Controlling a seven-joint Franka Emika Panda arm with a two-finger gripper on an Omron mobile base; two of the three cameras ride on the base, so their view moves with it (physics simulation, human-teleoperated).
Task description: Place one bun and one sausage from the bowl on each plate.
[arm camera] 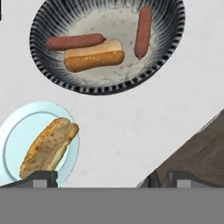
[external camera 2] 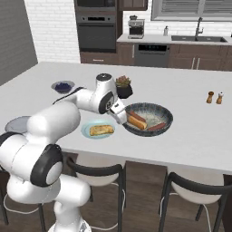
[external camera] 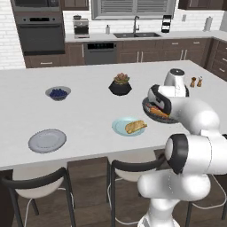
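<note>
The wide dark bowl holds one bun and two sausages. In the right base view the bowl sits right of the teal plate. A toasted bun lies on that teal plate. The grey plate rests bare at the counter's front left. My gripper hovers open above the counter between the teal plate and the bowl, with nothing between its fingers. From the right base view the gripper hangs at the bowl's left rim.
A small bowl of blue berries and a black pot with a plant stand farther back. Salt and pepper shakers are at the far right. The counter top lies below the hand.
</note>
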